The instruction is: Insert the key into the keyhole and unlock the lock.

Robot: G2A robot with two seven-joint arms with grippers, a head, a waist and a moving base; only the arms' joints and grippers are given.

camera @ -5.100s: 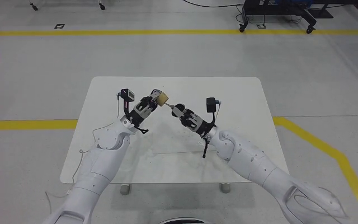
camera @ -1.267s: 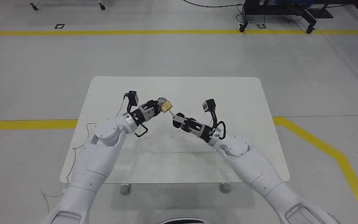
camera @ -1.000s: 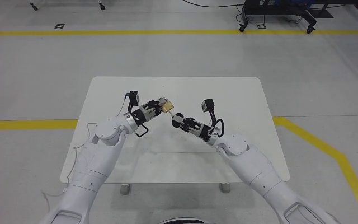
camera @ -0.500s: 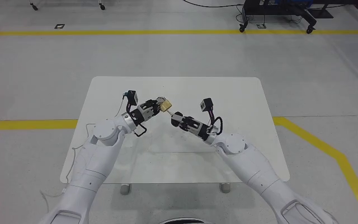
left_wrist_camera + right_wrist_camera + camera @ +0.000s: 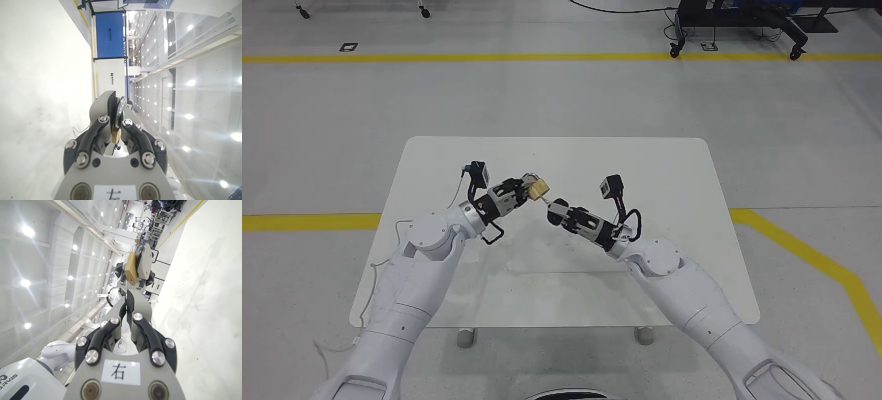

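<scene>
At the lock's [image 5: 130, 266] shackle end, the left claw [image 5: 118, 109] is clamped tight on it, one pad flat against each side of the thin shackle. The lock hangs in the air with the desk [image 5: 662, 170] well below it. That grip looks chosen to leave the lock's bottom face bare, and the keyhole [image 5: 130, 279] in that face is turned out toward the other arm. Just off that bottom face sits the right claw [image 5: 127, 298], closed hard on the key [image 5: 125, 289]. It pinches the key's wide end so that the thin blade sticks out beyond the fingertips and points at the lock. In the right wrist view the blade's tip reaches the lock's lower corner, just beside the keyhole, and whether it has entered cannot be told. Holding both parts off the desk probably lets each wrist trim its own angle. The step in hand is judged to be lining the blade up with the slot, with the push in and the turn still to follow. A slight tilt between blade and lock could make the tip skate off the brass.
</scene>
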